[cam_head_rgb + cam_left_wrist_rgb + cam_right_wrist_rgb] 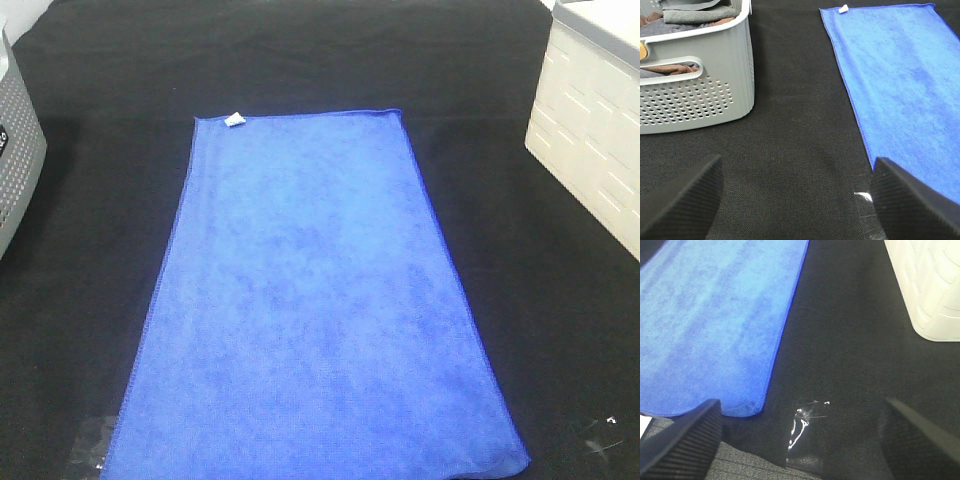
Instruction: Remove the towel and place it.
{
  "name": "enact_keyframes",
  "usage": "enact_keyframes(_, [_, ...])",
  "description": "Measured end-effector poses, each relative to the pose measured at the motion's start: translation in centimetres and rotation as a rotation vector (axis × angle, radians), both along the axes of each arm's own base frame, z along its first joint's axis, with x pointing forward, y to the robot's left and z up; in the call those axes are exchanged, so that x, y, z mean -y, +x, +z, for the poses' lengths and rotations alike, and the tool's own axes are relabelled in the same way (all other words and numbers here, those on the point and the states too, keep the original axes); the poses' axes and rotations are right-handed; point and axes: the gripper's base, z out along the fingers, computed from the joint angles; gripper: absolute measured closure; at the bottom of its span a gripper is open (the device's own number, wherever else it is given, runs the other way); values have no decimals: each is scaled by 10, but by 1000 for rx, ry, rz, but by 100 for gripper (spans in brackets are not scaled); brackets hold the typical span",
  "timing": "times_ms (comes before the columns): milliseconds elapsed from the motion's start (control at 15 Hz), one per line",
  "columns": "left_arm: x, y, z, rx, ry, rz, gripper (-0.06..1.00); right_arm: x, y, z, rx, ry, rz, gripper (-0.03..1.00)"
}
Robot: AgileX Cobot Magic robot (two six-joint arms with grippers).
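Observation:
The royal-blue towel (315, 305) lies flat and spread out on the black cloth, its small white tag (234, 120) at the far left corner. It also shows in the left wrist view (900, 85) and the right wrist view (715, 320). Neither gripper appears in the high view. My left gripper (795, 200) is open and empty over the black cloth, just left of the towel's left edge. My right gripper (800, 440) is open and empty over the cloth, off the towel's near right corner.
A grey perforated basket (695, 95) holding folded cloths stands to the left, also seen in the high view (15, 150). A cream plastic bin (590, 120) stands to the right, seen too in the right wrist view (930, 285). Clear tape patches (802, 425) mark the cloth.

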Motion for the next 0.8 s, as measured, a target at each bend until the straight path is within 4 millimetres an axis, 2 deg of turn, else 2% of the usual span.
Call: enact_keyframes(800, [0,0,0,0,0,0,20,0,0,0,0,1,1,16])
